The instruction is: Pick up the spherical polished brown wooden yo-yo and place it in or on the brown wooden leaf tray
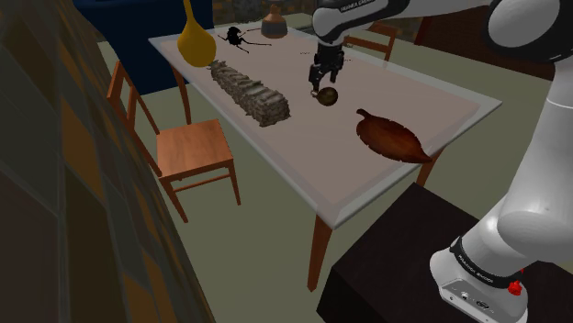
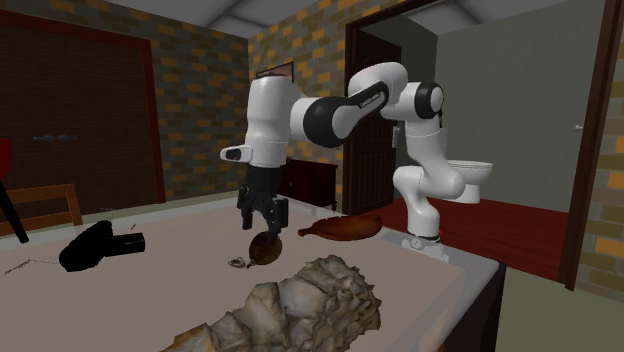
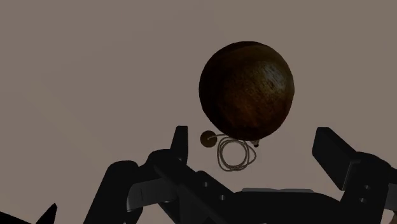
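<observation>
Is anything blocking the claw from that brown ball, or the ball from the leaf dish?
Nothing visible does. The open gripper hangs just above the yo-yo, and only bare table lies between the yo-yo and the leaf tray. The rocky lump lies on the yo-yo's other side.

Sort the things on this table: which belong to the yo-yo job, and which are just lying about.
Job in hand:
brown yo-yo
brown leaf tray

Lying about:
yellow vase
black gadget
long rocky block
brown pot
</observation>
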Controlling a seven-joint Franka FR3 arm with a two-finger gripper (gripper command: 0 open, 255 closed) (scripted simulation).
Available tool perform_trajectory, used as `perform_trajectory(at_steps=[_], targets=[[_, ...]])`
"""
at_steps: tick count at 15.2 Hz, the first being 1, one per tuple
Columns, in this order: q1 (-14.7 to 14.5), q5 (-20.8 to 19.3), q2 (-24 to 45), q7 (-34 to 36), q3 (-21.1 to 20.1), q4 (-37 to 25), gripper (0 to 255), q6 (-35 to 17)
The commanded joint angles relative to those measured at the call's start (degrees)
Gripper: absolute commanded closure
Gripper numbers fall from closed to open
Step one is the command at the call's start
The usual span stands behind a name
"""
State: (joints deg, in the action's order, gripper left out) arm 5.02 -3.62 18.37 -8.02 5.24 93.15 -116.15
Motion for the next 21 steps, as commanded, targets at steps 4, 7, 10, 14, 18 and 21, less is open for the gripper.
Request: perform_trajectory(at_steps=[4, 7, 10, 14, 18, 21], targets=[[0.1, 0.0, 2.0, 0.2, 0.0, 0.8, 0, -3.0], [0.2, 0.1, 2.8, 0.2, 0.0, 1.7, 0, -4.6], [0.2, 0.1, 2.8, 0.2, 0.0, 1.7, 0, -4.6], [0.2, 0.1, 2.8, 0.2, 0.0, 1.7, 0, -4.6], [0.2, 0.1, 2.8, 0.2, 0.0, 1.7, 255, -4.6], [0.2, 0.1, 2.8, 0.2, 0.0, 1.7, 255, -4.6]])
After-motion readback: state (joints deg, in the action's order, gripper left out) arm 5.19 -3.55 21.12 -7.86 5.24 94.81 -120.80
